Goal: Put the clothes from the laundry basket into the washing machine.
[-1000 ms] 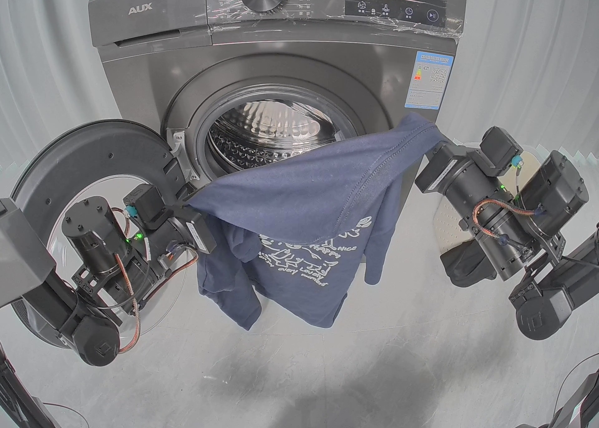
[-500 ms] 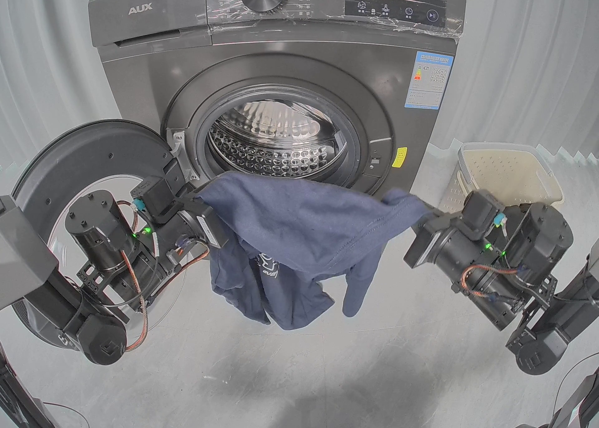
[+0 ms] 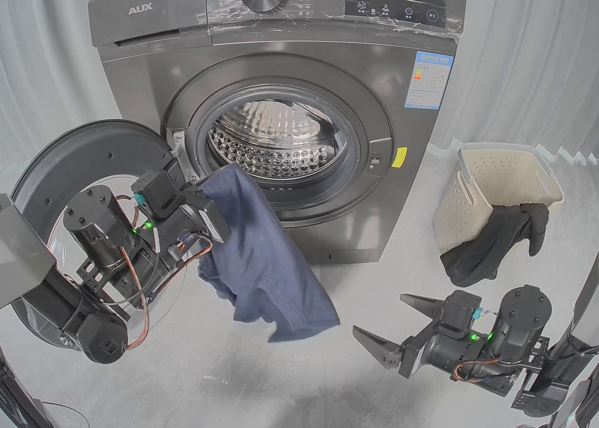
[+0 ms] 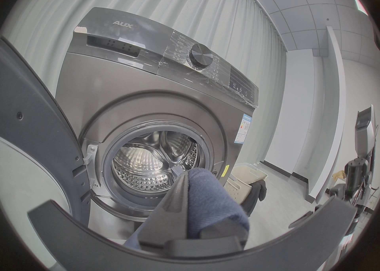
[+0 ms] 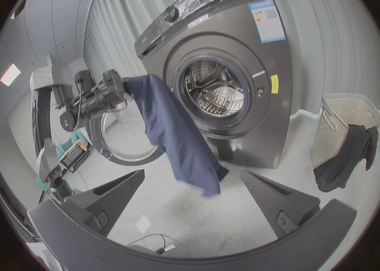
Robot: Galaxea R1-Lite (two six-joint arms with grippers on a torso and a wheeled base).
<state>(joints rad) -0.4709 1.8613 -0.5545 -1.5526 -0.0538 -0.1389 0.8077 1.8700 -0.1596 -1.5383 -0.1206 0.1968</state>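
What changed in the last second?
The right gripper let go of the navy shirt and dropped low, jaws open. The shirt now hangs from the left gripper alone. Washing machine, open door, laundry basket and its dark garment stayed put.

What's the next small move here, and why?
Probably bring the right end effector back up to grip the navy blue T-shirt again in front of the washing machine's open steel drum: the shirt hangs just outside the opening, and the right end effector is open, low, apart.

We see a logo (image 3: 140, 9) on the washing machine's (image 3: 143, 86) drawer front, a blue label (image 3: 428, 79) and yellow sticker (image 3: 399, 157) below; fine print illegible.
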